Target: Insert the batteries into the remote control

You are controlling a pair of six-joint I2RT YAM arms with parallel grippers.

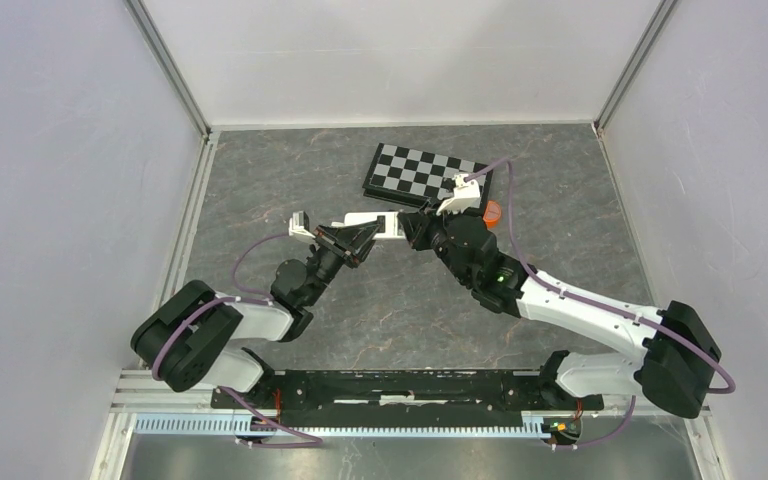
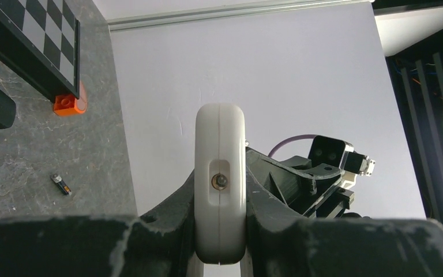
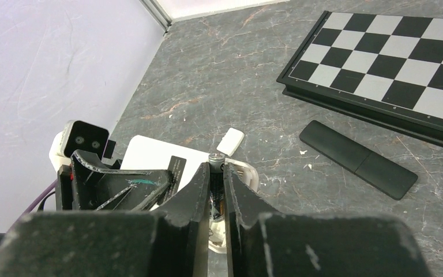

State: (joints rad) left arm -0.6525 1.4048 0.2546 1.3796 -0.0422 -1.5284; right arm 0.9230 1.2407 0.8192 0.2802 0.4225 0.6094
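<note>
Batteries, two counted. Held battery [image 3: 216, 158] pinched between right gripper [image 3: 216, 176] fingers, narrow gap, lengthwise along them, right at open bay of white remote [image 3: 150, 156]. Loose battery [image 2: 62, 184] flat on grey table [image 2: 11, 167], well apart. White remote clamped edge-on in left gripper [image 2: 220, 219], fingers tight on both faces. Remotes, two: black remote [image 3: 357, 158] lying near chessboard [image 3: 392, 63]. One small white lid piece [image 3: 231, 141] just beside white remote. One orange brick [image 2: 69, 105] against chessboard edge. Dark label on white remote, battery print: unreadable.
</note>
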